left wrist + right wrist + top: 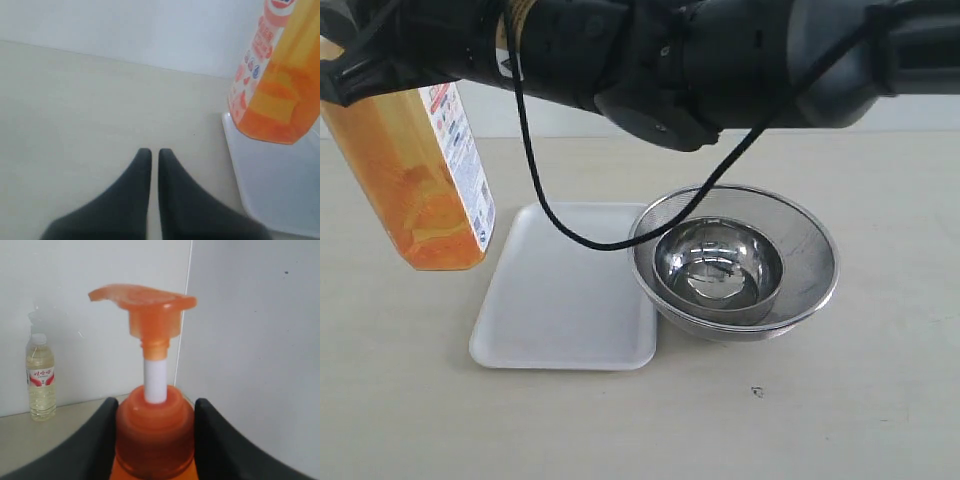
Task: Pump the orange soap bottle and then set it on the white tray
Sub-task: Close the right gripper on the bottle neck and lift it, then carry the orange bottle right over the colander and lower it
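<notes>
The orange soap bottle (pixel 415 170) hangs tilted in the air at the left, its base over the left edge of the white tray (pixel 560 300). My right gripper (pixel 155 412) is shut on the bottle's orange collar, one black finger on each side. The pump head (pixel 150 302) stands raised on its white stem. In the left wrist view the bottle (pixel 280 95) floats above the tray's corner (pixel 280 200). My left gripper (pixel 150 152) is shut and holds nothing, low over bare table beside the tray. In the exterior view the bottle's top is hidden by the black arm.
A steel bowl (pixel 718 265) sits inside a wider mesh bowl (pixel 810 250), touching the tray's right side. A black cable (pixel 535 190) droops over the tray. A small clear water bottle (pixel 40 377) stands by the wall in the right wrist view.
</notes>
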